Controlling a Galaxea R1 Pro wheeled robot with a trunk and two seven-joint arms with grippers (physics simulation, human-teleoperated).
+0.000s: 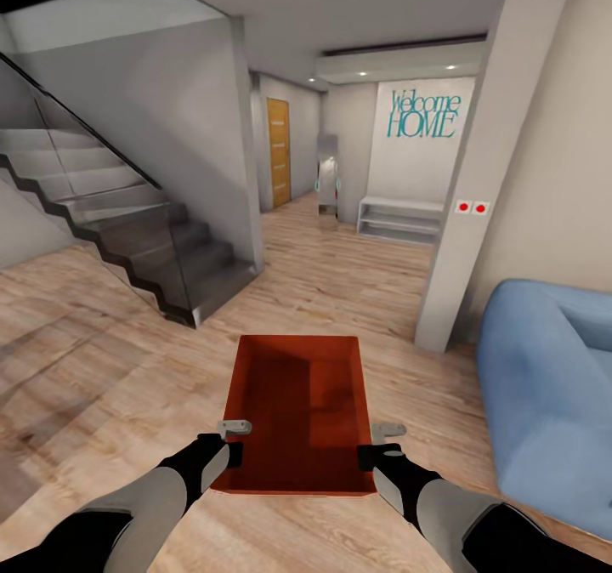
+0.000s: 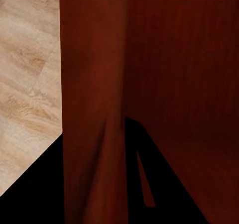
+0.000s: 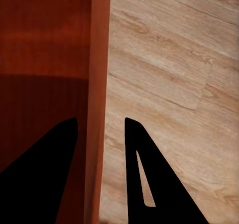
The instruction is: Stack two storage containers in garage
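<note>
A staircase (image 1: pixel 144 233) with dark treads and a glass balustrade rises along the left wall, above a light wood-plank floor (image 1: pixel 102 369). Down the hallway stand a honey-wood door (image 1: pixel 278 152), a narrow freestanding mirror (image 1: pixel 327 180) and a low white shelf unit (image 1: pixel 401 218) — the wall above the shelf carries teal "Welcome HOME" lettering (image 1: pixel 423 114). A white pillar (image 1: pixel 467 182) bearing two red buttons (image 1: pixel 472 207) stands at right, just beside a light blue sofa (image 1: pixel 548 386).
</note>
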